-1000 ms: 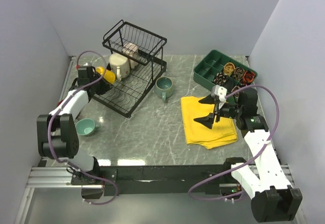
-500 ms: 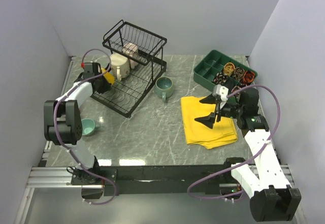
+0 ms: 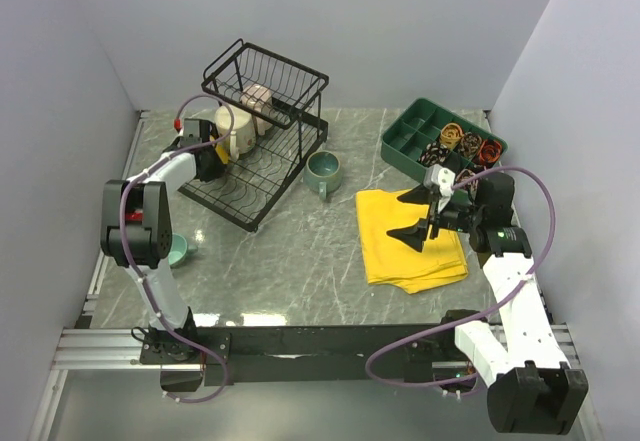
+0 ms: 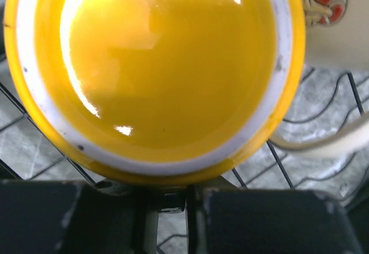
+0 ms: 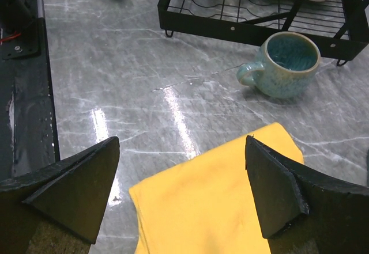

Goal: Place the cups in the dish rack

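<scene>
The yellow mug [image 4: 153, 64] lies just beyond left gripper [image 4: 189, 208] fingers [image 4: 69, 219], seemingly pinched.

Quick headcount, five ceramic mugs total: one glossy yellow mug [image 4: 155, 64], one cream mug with a floral print [image 3: 232, 129], one lilac-beige mug [image 3: 261, 102], one speckled teal-green mug [image 3: 323, 170] and one pale teal mug [image 3: 176, 251]. Then one black wire two-tier dish rack [image 3: 228, 203], one folded yellow cloth [image 3: 400, 246], one green plastic compartment tray [image 3: 405, 141]. Two robot arms: left arm [image 3: 150, 183], right arm [image 3: 512, 286].
</scene>
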Motion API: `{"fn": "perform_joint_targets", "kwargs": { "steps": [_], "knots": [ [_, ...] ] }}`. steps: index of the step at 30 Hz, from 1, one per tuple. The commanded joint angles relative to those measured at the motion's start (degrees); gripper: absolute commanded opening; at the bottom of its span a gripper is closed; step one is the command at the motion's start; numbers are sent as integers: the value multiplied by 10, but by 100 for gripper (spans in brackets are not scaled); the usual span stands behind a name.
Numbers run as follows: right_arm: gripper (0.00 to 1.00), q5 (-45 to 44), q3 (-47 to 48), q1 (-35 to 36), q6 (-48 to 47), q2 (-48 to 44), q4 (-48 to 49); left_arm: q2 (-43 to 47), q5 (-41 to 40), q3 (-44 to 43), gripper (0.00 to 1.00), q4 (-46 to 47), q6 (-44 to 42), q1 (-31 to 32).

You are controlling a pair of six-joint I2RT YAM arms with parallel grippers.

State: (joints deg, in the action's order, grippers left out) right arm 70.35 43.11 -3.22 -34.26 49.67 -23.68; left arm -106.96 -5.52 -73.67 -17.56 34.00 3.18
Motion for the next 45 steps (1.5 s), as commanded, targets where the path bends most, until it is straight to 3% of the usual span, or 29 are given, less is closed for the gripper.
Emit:
{"fn": "perform_joint_targets", "kwargs": {
  "steps": [1,7,17,26,28,29,31,32,38,45],
  "knots": [
    [95,23,24,-9,-11,1,-4,-8,-20,-50,23,24,-17,-1],
    [95,30,25,-20,-12,4,-7,-22,-24,-66,45,10,-20,0],
    [95,44,32,-43,-24,8,-25,34,-6,-27,53,24,-48,0],
    [95,43,40,-56,-44,11,-48,258,8,114,66,54,-44,0],
    [95,44,40,-64,-45,11,-50,326,-20,142,78,49,-29,-1],
    [95,45,40,-65,-45,10,-50,349,-25,166,79,47,-24,-5],
    [95,50,42,-72,-58,14,-64,409,-75,185,96,26,-15,-5],
    [95,51,45,-81,-65,15,-72,427,-92,198,100,13,-3,-6],
    [95,49,62,-104,-109,41,-121,511,-42,234,96,-33,15,-55],
    [95,11,58,-109,-103,66,-113,519,-65,214,96,-76,10,-62]
  ]
}}
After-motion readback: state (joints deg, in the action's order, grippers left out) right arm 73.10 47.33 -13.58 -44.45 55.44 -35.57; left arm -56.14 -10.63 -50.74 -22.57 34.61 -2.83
